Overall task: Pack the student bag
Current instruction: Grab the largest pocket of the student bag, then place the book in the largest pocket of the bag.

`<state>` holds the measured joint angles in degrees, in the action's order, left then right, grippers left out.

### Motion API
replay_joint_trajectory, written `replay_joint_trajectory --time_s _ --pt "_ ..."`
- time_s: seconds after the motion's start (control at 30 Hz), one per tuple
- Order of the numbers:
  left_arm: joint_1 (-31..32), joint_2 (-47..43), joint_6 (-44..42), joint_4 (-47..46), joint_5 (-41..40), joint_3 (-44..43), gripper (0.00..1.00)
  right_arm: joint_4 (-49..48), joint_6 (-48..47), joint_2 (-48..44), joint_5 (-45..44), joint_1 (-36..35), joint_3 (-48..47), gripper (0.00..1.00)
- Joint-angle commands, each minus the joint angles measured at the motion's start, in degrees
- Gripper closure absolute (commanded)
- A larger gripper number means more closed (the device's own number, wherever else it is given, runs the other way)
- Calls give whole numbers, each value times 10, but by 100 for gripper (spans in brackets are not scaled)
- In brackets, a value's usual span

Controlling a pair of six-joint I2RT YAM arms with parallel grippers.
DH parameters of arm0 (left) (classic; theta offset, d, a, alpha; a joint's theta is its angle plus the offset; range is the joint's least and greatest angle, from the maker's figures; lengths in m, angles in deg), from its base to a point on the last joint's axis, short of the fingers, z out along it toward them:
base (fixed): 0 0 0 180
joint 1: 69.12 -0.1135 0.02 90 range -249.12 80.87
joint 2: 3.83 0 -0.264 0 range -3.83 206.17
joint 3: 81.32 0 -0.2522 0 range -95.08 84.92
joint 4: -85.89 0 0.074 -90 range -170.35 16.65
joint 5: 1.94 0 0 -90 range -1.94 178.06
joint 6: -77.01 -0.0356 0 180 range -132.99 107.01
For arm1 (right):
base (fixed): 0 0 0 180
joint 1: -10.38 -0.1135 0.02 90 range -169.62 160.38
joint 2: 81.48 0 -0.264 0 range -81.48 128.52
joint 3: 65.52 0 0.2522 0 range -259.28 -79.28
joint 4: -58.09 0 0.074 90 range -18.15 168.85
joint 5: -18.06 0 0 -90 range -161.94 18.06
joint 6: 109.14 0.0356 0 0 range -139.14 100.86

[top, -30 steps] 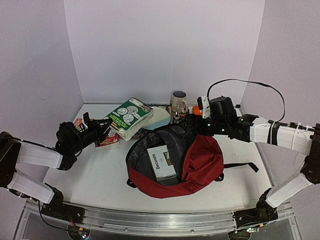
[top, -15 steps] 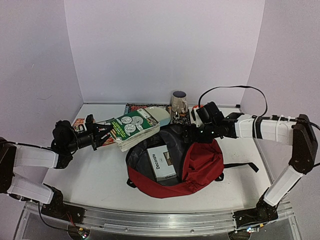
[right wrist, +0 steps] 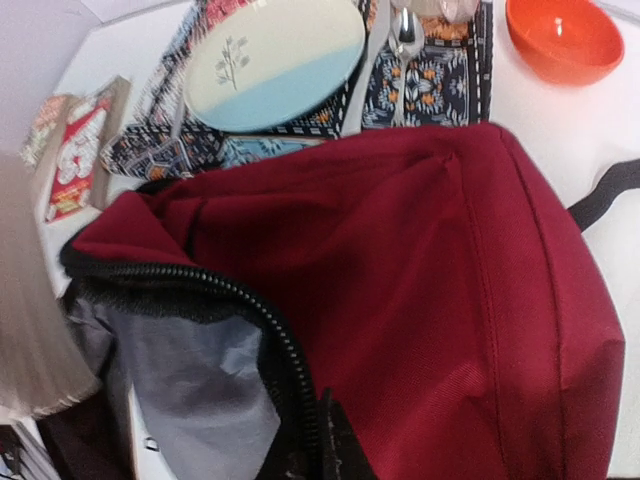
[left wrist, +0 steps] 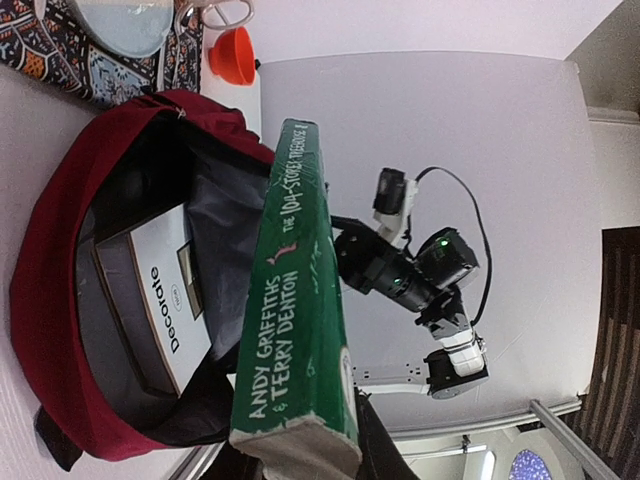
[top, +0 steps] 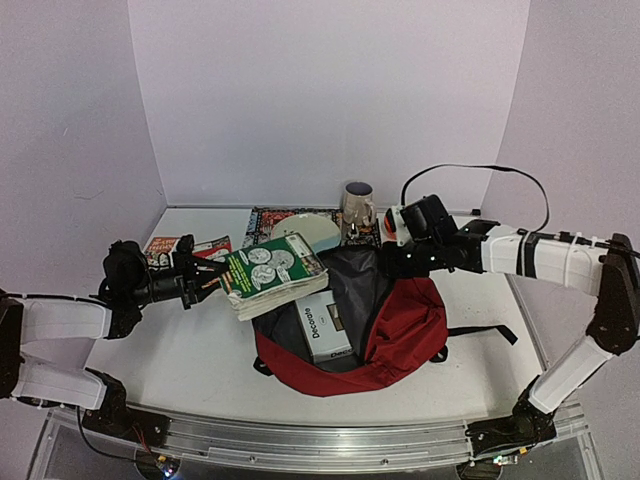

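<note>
White arm links (top: 545,262), black joints (top: 125,270), black cable (top: 480,167)

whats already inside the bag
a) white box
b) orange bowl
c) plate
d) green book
a, the white box lies inside the open bag, while the green book is held up by the left gripper.

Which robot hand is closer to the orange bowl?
Right. The right gripper pinches the student bag at its rim, just beside the orange bowl; the left gripper holds a green book across the bag.
</note>
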<state>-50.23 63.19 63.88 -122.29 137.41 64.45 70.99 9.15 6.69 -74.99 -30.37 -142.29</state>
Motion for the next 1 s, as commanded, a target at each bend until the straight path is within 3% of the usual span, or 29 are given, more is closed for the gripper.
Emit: replay_joint_trajectory --time_s 0.0,0.27,0.53,0.97 --pt "-2 -30 -20 -4 39 -12 100 -1 -14 -59 -3 1 -35 100" --pt "7 -26 -28 13 40 -2 100 -47 -22 -108 23 0 -36 100" --pt "93 48 -52 16 -15 -44 100 -93 -30 -136 57 -2 -20 100" --pt "124 144 -66 16 -73 -114 100 -128 -35 -126 92 -21 -11 100"
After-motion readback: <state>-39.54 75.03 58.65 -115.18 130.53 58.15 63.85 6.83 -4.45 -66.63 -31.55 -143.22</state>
